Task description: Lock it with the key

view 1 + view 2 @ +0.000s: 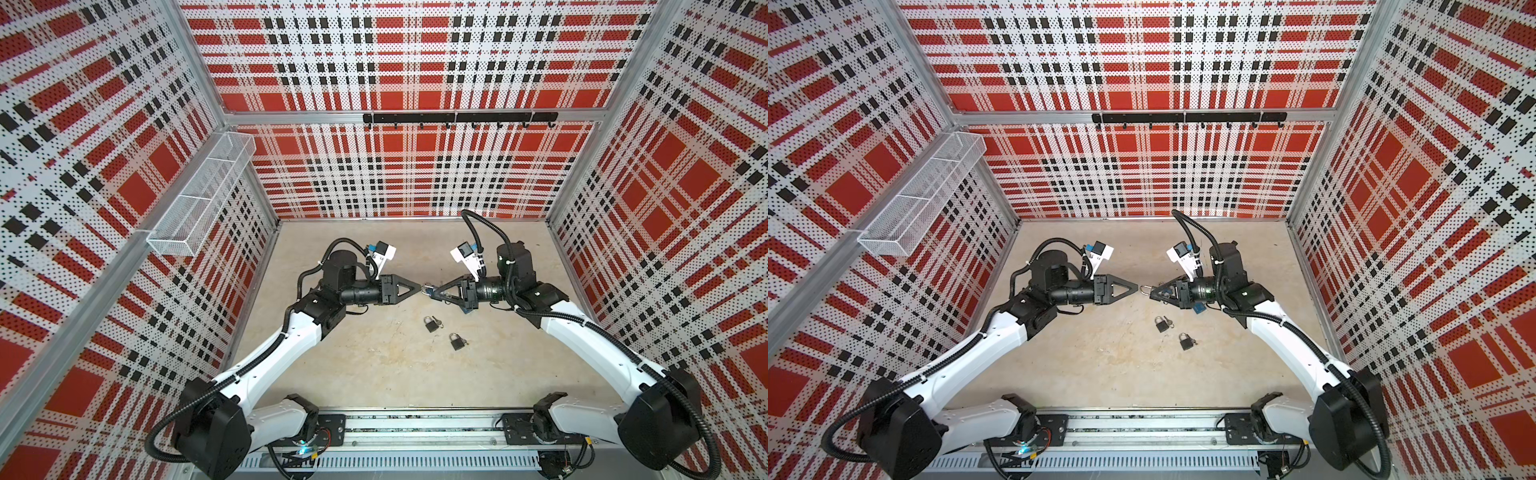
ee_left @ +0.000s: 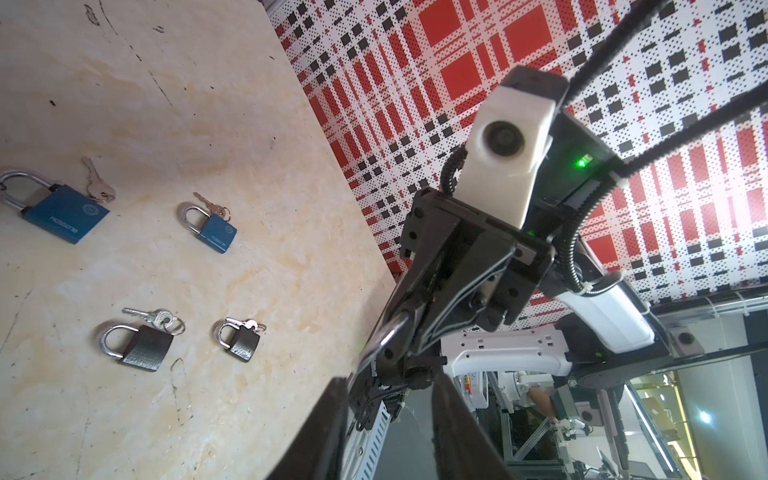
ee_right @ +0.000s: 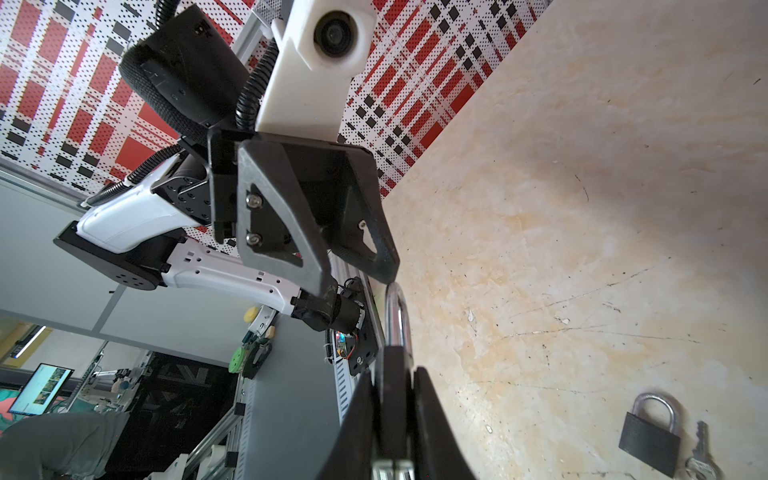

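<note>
down at the near edge both arms sit on the base rail (image 1: 415, 430) and meet over the middle of the bench (image 1: 374, 374). right gripper (image 1: 1154, 291) fingers are clenched on a padlock (image 3: 397, 320) up in the air there, silver shackle poking left at the left gripper (image 1: 417, 286), whose fingers are parted with nothing between them. can't tell where its key is. a black padlock (image 1: 432, 323) and a second black padlock (image 1: 457, 341) lie nearer on the bench, plus a big blue padlock (image 2: 66, 214) and a small blue padlock (image 2: 216, 228).

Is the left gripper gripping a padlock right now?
No, the left gripper is open with nothing between its fingers, while the right gripper clamps the padlock.
</note>
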Controlling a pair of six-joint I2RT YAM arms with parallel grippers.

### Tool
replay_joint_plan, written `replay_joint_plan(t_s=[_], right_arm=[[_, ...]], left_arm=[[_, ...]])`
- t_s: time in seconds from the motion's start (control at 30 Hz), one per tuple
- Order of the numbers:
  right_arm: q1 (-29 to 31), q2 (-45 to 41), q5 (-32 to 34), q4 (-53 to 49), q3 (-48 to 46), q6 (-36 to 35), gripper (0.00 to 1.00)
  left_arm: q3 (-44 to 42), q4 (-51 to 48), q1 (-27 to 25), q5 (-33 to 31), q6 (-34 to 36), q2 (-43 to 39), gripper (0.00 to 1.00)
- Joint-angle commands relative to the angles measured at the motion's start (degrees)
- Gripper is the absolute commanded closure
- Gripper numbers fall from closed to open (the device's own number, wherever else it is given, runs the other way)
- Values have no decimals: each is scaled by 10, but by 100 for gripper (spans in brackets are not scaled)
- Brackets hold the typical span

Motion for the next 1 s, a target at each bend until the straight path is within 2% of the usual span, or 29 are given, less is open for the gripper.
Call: replay_joint_plan(t_s=[0.0, 0.77, 0.97], right_arm=[[-1, 0, -26, 43, 2, 7, 100], [-1, 5, -29, 63, -9, 26, 100], [-1, 7, -28, 61, -9, 24, 100]], left_arm=[[4, 3, -11, 4, 19, 6, 62], [38, 9, -16, -8, 25, 35, 69], [40, 14, -17, -7, 23, 40, 74]])
